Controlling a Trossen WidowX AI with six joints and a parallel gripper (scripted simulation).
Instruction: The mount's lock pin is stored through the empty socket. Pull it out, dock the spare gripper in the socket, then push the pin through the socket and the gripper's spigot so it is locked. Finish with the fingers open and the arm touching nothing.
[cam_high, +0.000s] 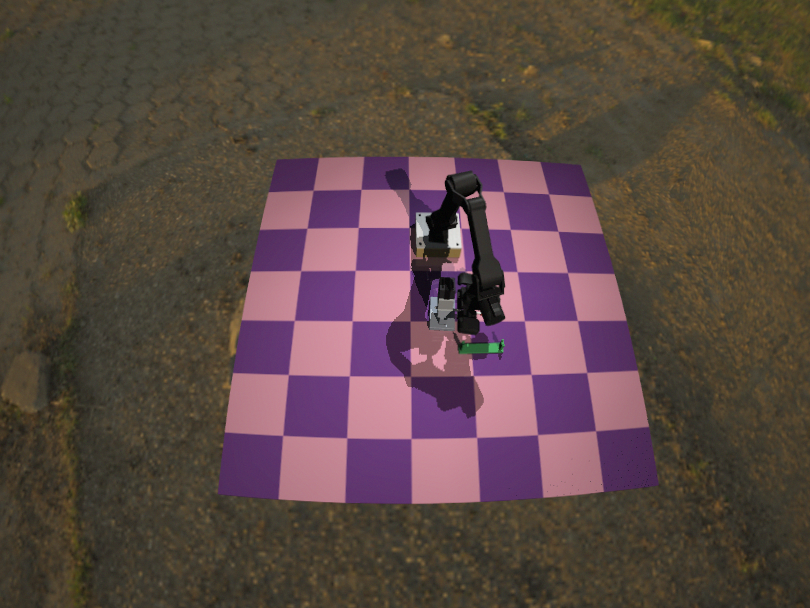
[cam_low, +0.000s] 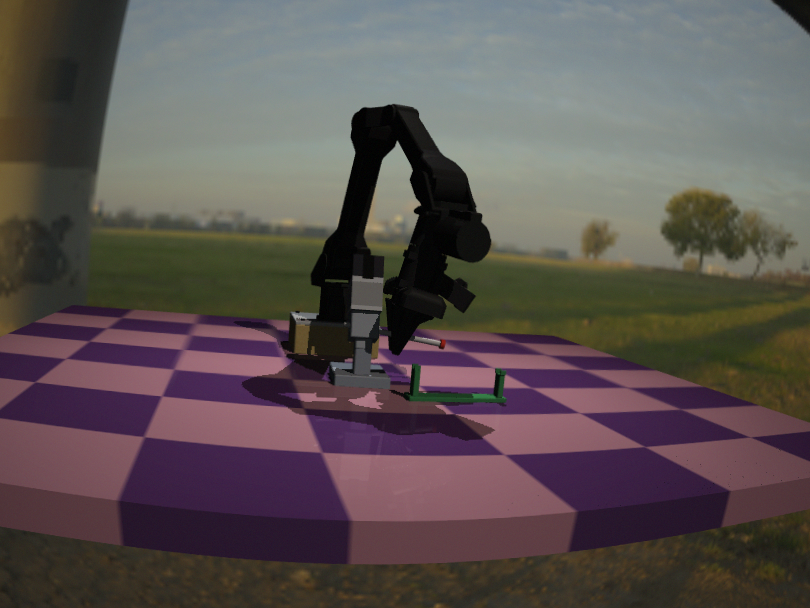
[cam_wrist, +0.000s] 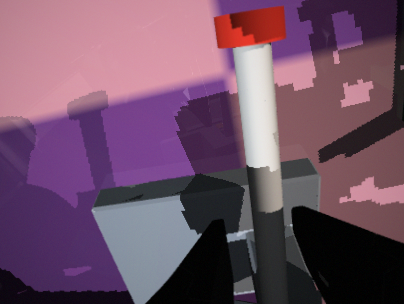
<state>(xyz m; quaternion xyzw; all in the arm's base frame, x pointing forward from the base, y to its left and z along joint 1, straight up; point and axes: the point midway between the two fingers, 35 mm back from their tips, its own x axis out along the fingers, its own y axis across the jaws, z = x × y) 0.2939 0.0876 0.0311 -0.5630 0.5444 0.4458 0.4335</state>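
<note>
Between the tool's (cam_low: 397, 352) (cam_wrist: 259, 215) parted fingers lies the red-headed pin (cam_low: 428, 340) (cam_wrist: 258, 107).

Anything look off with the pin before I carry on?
Yes: the lock pin slopes down towards its red head beside the grey mount, and gaps show between it and both fingers. It may be sagging. I can't tell how far it is inserted.
</note>
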